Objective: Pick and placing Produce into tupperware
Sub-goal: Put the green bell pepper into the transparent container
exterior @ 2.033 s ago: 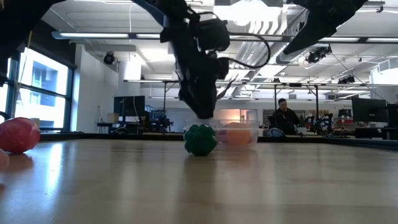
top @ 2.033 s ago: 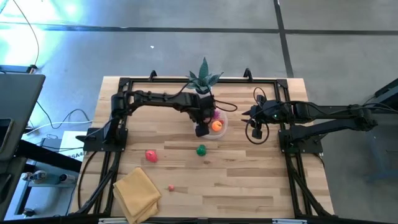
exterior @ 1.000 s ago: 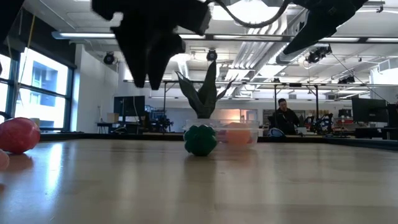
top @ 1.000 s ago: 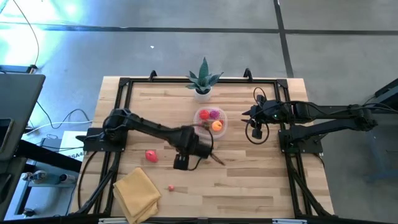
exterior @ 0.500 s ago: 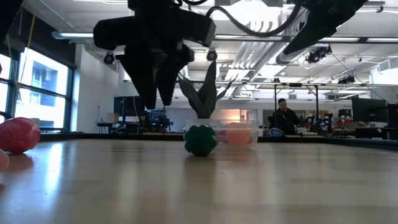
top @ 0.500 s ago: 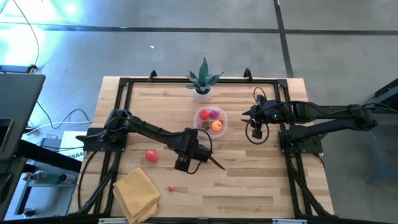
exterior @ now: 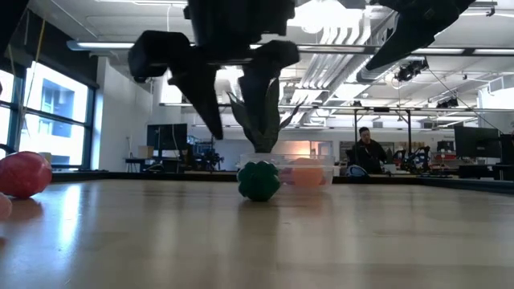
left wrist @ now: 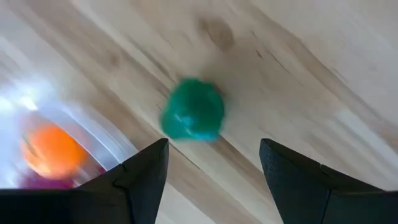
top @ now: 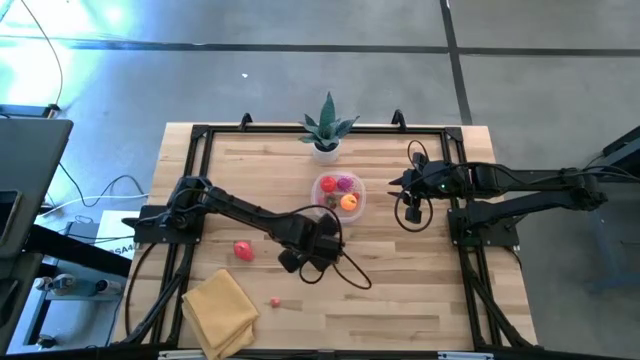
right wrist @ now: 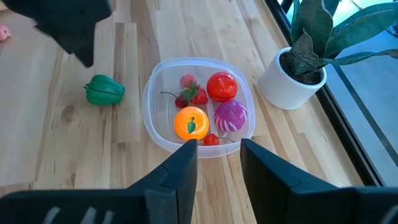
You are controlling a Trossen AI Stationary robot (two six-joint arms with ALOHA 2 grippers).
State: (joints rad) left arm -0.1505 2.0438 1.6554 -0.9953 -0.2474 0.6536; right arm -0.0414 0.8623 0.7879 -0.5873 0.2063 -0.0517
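Green pepper (left wrist: 193, 109) lies alone on the counter (top: 420, 290) at the middle of the high frame, just below and left of the clear tupperware (right wrist: 163, 71), which holds an orange (right wrist: 191, 122), a tomato (right wrist: 222, 86), a purple piece (right wrist: 231, 116) and small red bits. Left gripper (exterior: 233, 132) hangs over the pepper, fingers spread and empty. Right gripper (top: 410, 218) waits at the frame's right, fingers partly apart, holding nothing.
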